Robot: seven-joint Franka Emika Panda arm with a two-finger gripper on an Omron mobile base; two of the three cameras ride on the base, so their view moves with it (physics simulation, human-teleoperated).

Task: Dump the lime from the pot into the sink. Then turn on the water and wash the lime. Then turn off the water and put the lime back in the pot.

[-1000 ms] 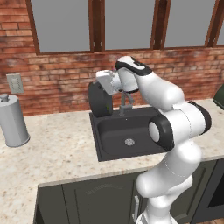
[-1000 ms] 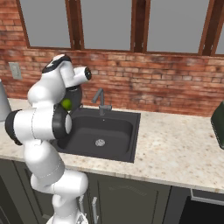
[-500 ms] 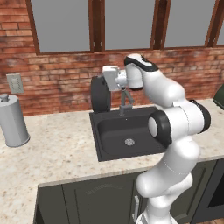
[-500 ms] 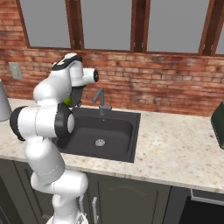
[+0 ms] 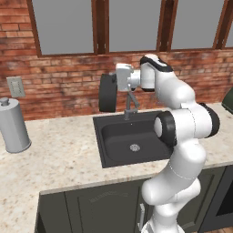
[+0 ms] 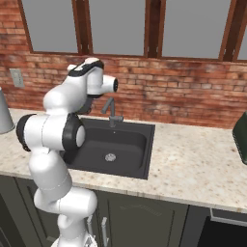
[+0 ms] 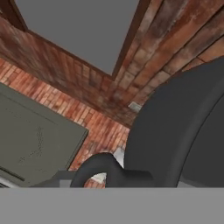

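Tool [image 5: 119, 81] clamps the pot [image 5: 108, 92] by its side handle, tipped on edge over the sink's [image 5: 119, 144] back-left corner, mouth direction unclear; lime hidden, so can't tell if it dropped.

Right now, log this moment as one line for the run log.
phase: dumping | pot: held tipped on edge above sink back left | gripper: at pot handle | lime: not seen | faucet: no water seen

The pot [image 5: 108, 93] has tipped further onto its side above the sink [image 5: 111, 150].
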